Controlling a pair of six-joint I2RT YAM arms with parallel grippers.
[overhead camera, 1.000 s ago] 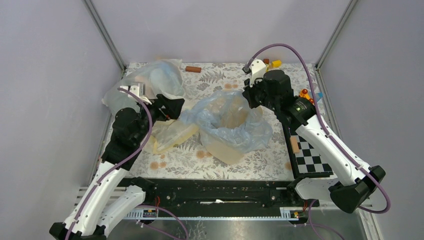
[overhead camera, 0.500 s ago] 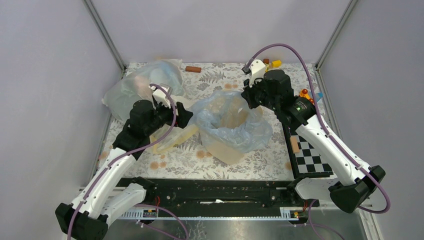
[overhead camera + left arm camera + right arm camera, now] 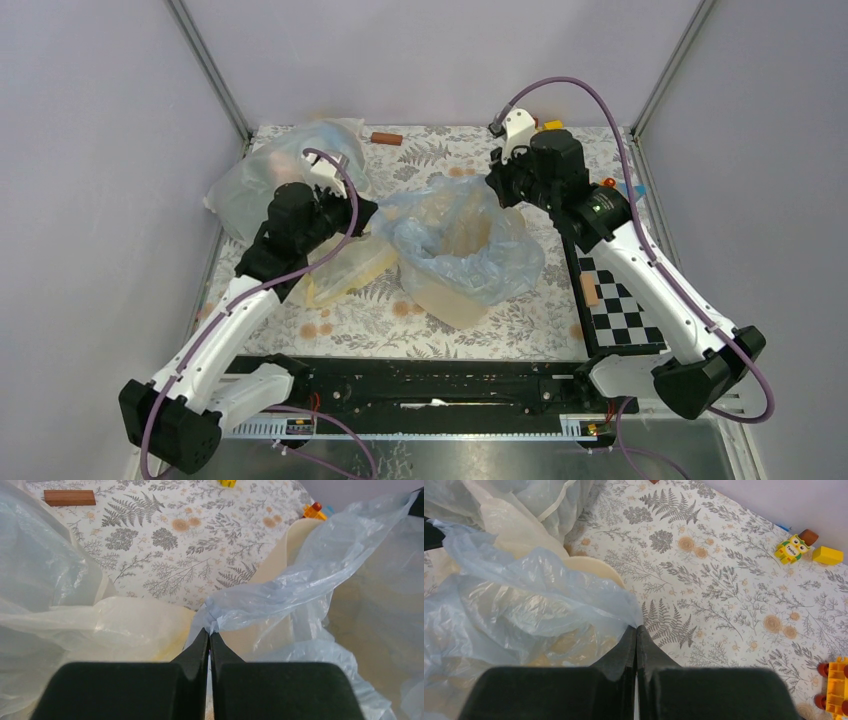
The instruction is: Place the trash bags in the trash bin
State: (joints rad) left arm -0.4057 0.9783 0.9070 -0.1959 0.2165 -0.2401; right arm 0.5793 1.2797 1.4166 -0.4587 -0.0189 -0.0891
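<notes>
The pale blue trash bag (image 3: 470, 250) is draped over the mouth of the cream-beige trash bin (image 3: 452, 298) at mid-table, its film hanging down the sides. My left gripper (image 3: 372, 222) is shut on the bag's left edge; in the left wrist view the fingertips (image 3: 209, 632) pinch a bunched corner of the blue film (image 3: 300, 580), with the bin rim (image 3: 292, 535) beyond. My right gripper (image 3: 493, 186) is shut on the bag's far right edge; in the right wrist view its tips (image 3: 636, 629) hold the film (image 3: 524, 595) beside the bin rim (image 3: 594, 567).
A bulky clear bag (image 3: 290, 170) sits at the back left, and a pale yellow bag (image 3: 345, 270) lies left of the bin under my left arm. A brown block (image 3: 386, 138) and small toys (image 3: 550, 126) lie along the back. A checkerboard (image 3: 620, 310) is at the right.
My left arm swung right to the bag and its gripper, open a second ago, closed on the bag's left edge. The right gripper shifted slightly back, still holding the bag.
</notes>
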